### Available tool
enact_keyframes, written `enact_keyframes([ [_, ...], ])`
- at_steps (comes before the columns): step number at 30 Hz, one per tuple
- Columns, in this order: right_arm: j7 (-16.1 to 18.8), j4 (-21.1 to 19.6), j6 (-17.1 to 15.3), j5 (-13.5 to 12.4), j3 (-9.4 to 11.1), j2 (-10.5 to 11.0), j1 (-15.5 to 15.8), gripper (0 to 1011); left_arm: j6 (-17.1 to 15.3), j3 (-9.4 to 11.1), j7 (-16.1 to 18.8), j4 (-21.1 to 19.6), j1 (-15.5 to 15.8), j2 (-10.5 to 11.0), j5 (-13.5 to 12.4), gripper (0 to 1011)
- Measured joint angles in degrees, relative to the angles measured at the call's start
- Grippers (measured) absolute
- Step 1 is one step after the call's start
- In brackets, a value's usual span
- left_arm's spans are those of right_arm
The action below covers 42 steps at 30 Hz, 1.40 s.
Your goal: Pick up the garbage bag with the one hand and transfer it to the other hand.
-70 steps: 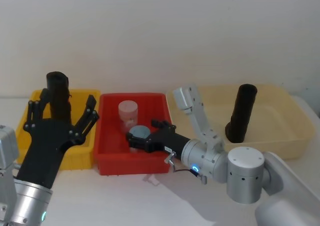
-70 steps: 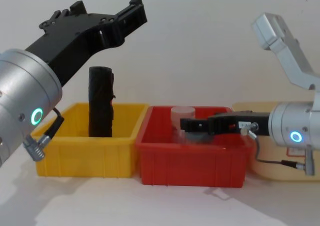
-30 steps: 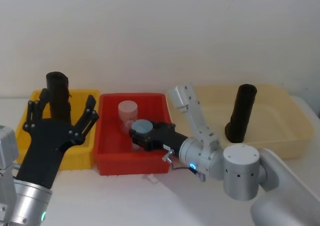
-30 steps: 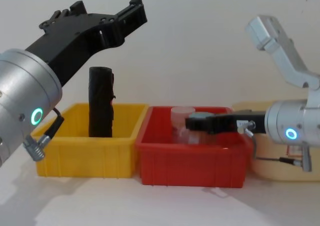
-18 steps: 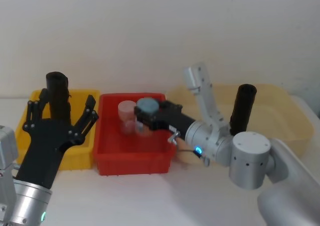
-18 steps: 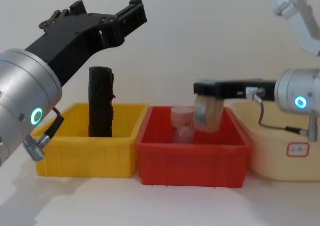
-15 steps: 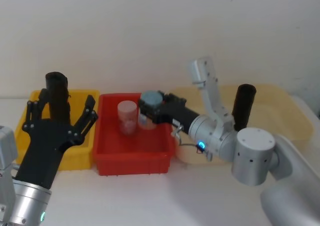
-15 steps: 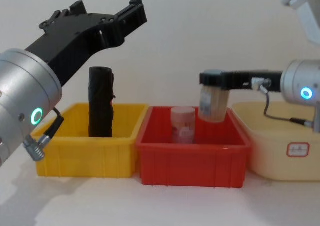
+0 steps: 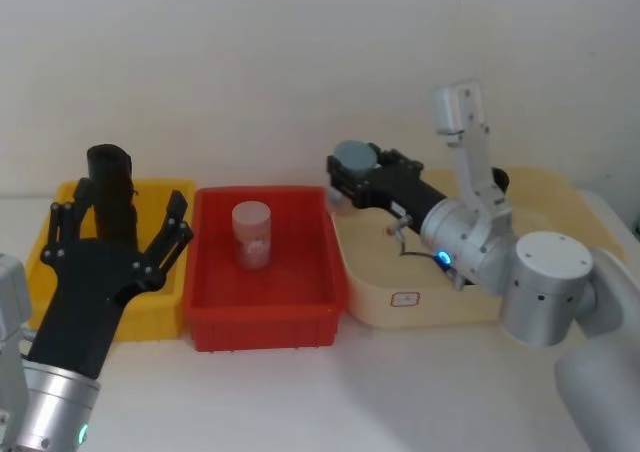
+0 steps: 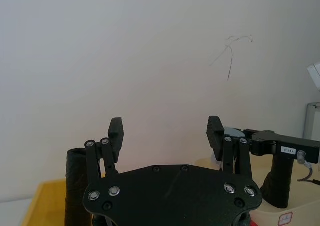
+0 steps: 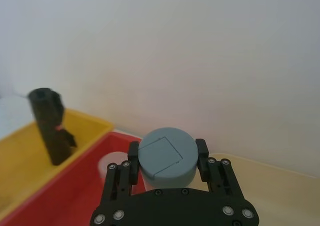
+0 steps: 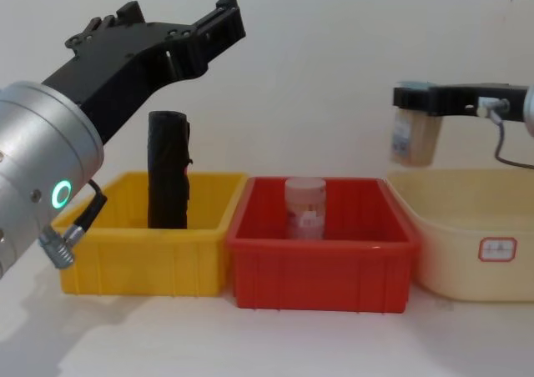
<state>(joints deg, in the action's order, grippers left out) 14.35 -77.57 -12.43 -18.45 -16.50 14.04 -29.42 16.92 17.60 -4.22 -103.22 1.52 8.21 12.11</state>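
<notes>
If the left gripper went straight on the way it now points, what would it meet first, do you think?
Probably nothing on the table. The open left gripper points forward and upward, above the black roll in the yellow bin, so the bare wall behind looks first in line, though depth is unclear.

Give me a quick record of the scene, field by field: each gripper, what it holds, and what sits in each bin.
left gripper: jaws open, empty, raised above the yellow bin
right gripper: jaws shut on a grey-lidded jar, held above the cream tub near its left edge
yellow bin: black roll standing upright
red bin: pink-lidded jar upright
cream tub: second black roll, mostly hidden behind the right arm in the head view
</notes>
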Motion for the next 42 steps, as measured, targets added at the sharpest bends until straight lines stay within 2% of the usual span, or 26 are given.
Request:
enact_keyframes([
  [12,-2.11,4.29,2.38,3.62,0.49,1.48,-0.77,646,0.00,0.00,0.00,0.00,0.00,0.00,0.00,1001],
  [21,-3.95,6.72,3.19,5.71,0.73,1.78,-0.99,646,0.00,0.00,0.00,0.00,0.00,0.00,0.00,1001],
  [24,-4.57,7.16,3.35,6.21,0.92,1.78,-0.99,712,0.00,0.00,0.00,0.00,0.00,0.00,0.00,1001],
  [25,-4.85,7.22,3.44,6.43,1.02,1.77,-0.96,767,0.00,0.00,0.00,0.00,0.00,0.00,0.00,1001],
  [28,-5.10,7.20,3.49,6.59,1.26,1.74,-0.72,820,0.00,0.00,0.00,0.00,0.00,0.00,0.00,1001],
  [32,-5.13,6.02,3.51,6.54,1.78,1.73,0.12,957,0.00,0.00,0.00,0.00,0.00,0.00,0.00,1001],
  [35,-4.86,4.88,3.47,6.30,2.06,1.79,0.85,1001,0.00,0.00,0.00,0.00,0.00,0.00,0.00,1001],
  [42,-3.31,0.11,2.79,4.93,2.78,2.02,3.48,1000,0.00,0.00,0.00,0.00,0.00,0.00,0.00,1001],
])
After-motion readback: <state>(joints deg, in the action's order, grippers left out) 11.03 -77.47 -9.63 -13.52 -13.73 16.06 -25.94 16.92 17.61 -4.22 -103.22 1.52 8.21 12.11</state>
